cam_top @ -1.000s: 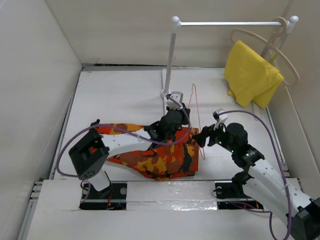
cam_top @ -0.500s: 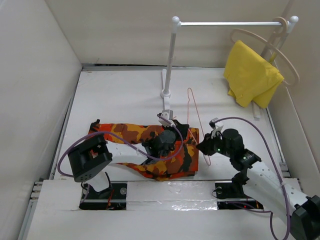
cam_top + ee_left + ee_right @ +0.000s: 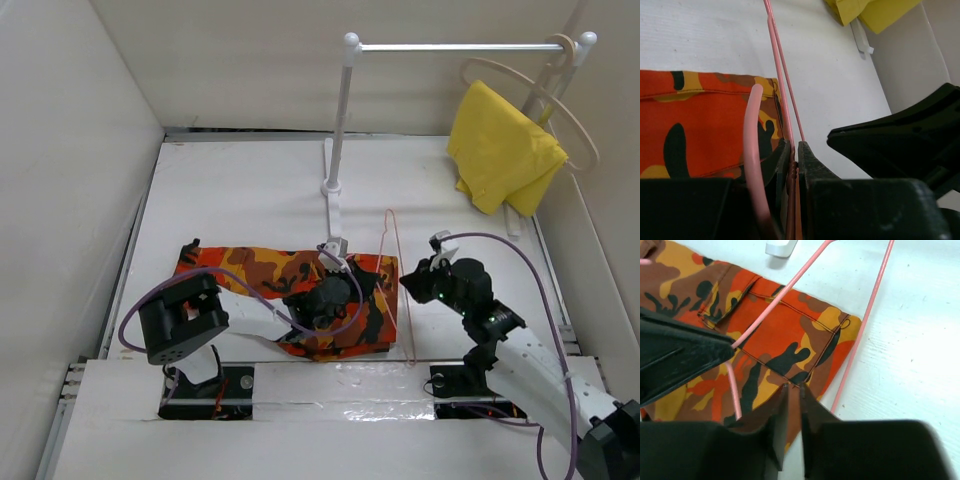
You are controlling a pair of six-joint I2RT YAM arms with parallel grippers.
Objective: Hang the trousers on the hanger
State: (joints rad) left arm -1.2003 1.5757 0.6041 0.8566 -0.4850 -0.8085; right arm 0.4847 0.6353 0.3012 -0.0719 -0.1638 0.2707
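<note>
So the camo trousers (image 3: 255, 270) are lying flat on the white table (image 3: 240, 190), near the front edge. The pink wire hanger (image 3: 399, 280) is held up at their right end, with part of it over the cloth. The left gripper (image 3: 795, 150) is above the trousers, clenched tight on the hanger wire. The right gripper (image 3: 792, 390) is at the trousers' right hem, fingers almost together. Honestly can't tell if it's pinching any cloth. A yellow cloth (image 3: 500, 150) hangs on the rack (image 3: 450, 47) at the back right.
</note>
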